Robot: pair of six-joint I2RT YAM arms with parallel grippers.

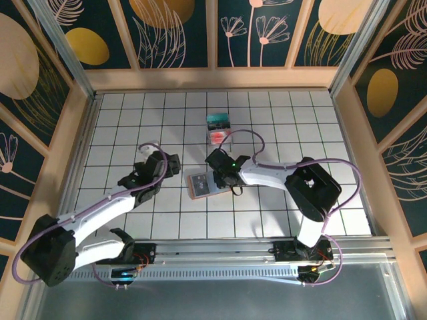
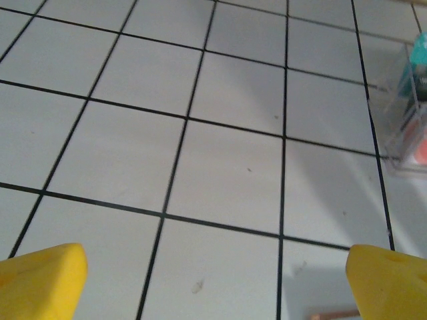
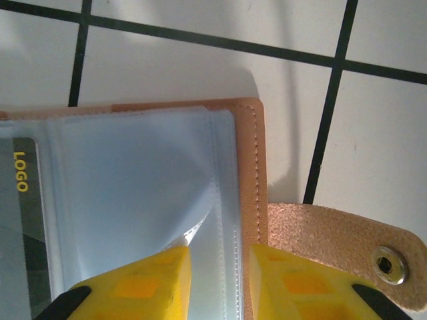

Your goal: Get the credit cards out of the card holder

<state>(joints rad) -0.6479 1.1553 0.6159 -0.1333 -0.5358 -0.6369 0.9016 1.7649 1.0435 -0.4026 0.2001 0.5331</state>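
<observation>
The card holder (image 1: 199, 185) lies open on the tiles, tan leather outside and clear sleeves (image 3: 133, 173) inside. A dark card marked LOGO (image 3: 23, 220) sits in its left sleeve. My right gripper (image 1: 227, 178) (image 3: 219, 257) is down on the holder's stitched right edge. Its jaws are narrow, one finger against a curled-up sleeve leaf and the other by the strap tab (image 3: 333, 240). A clear plastic box with teal, black (image 1: 218, 121) (image 2: 419, 63) and red (image 1: 219, 137) (image 2: 420, 147) things in it stands on the far tiles. My left gripper (image 1: 171, 164) (image 2: 217, 260) hangs wide open over bare tiles, left of the holder.
The white gridded table (image 1: 133, 127) is walled by wooden panels on three sides. The right arm's cable (image 1: 257, 143) loops over the tiles just in front of the clear plastic box. A corner of the holder (image 2: 333, 313) shows beside my left gripper's right finger.
</observation>
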